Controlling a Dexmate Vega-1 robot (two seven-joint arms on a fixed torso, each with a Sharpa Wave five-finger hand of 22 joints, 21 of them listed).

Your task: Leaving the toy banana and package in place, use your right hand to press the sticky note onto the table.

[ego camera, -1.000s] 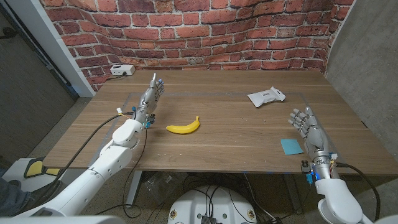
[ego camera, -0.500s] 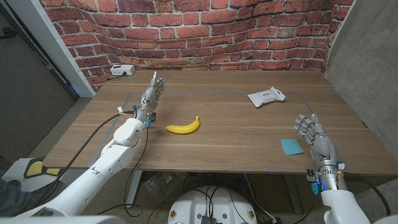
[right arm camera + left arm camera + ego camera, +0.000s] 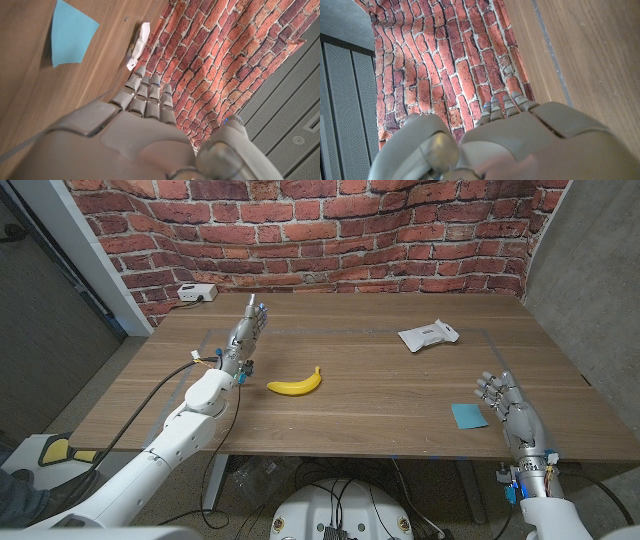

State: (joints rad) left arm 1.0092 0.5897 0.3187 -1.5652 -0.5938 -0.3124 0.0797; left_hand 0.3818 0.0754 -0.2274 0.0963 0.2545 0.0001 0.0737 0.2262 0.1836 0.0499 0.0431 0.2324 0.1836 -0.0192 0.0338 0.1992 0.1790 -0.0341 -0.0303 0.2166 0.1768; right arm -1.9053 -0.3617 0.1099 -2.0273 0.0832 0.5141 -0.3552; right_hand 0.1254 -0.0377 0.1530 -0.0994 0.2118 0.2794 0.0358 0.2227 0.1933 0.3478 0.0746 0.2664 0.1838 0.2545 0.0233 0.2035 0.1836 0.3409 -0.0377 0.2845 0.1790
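On the desk (image 3: pixel 380 395), the sticky note (image 3: pixel 467 415) lies just to the left of the right hand (image 3: pixel 508 406), close beside its fingers. The package (image 3: pixel 428 335) lies farther back from that hand, toward the brick wall (image 3: pixel 330 230). The toy banana (image 3: pixel 295 384) lies near the left hand (image 3: pixel 242 340), to its right and a little nearer the robot.

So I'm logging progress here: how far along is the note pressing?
Barely started. The banana and package sit untouched, as required. The right hand is open beside the blue note, not touching it. Left to do: move over the note and press it down.
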